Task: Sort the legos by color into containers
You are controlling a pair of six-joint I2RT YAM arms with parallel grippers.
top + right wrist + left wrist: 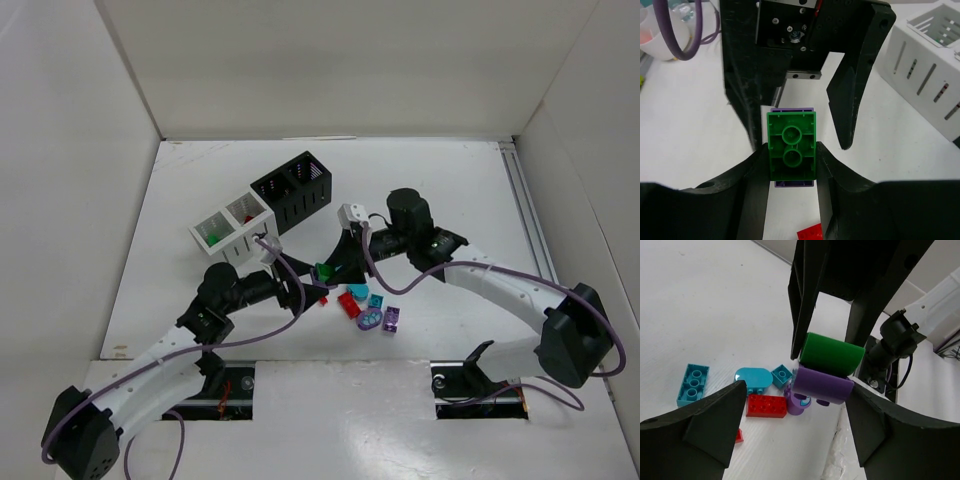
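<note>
My right gripper (326,271) (791,152) is shut on a green brick (322,270) (791,145), held above the table with its hollow underside facing the right wrist camera. A purple brick (821,384) is stuck against the green brick (832,352), and its edge shows behind the green one in the right wrist view (792,183). My left gripper (308,290) (796,402) is open, its fingers standing apart on either side of the joined pair. The white container (232,228) (925,75) holds a green and a red brick. The black container (297,187) adjoins it.
Loose bricks lie right of the grippers: red (349,303) (766,406), teal oval (358,291) (752,378), teal square (375,299) (781,376), lavender oval (369,320) (798,402), purple (392,319). A long teal brick (692,385) lies further out. White walls surround the table.
</note>
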